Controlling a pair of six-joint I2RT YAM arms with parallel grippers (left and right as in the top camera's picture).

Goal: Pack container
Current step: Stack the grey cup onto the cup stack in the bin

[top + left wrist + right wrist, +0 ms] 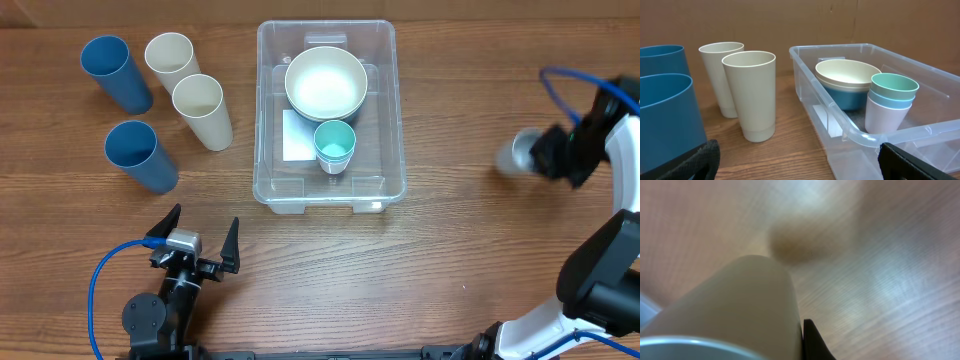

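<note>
Container point(300, 195) sits mid-desk point(450, 270), between the two arms, so either can reach it. In it: stacked bowls point(325, 82) at the far end, nested small cups point(335, 146) just beside them on the near side. Nesting saves floor, and some of it is bare.

Right tool point(538, 153) is out right, well apart from the container, pinching a pale cup point(514, 152). Wrist view shows the cup wall against one finger point(812, 340), with the cup off the desk and its shadow below. The view is blurred, so I can't judge grip depth. My read: the cup is bound for the container.

Left tool point(205, 220) is at the near edge, fingers spread, holding nothing. Four tall cups point(202, 110) stand upright left of the container, on the left tool's side. Probably that arm's job.
</note>
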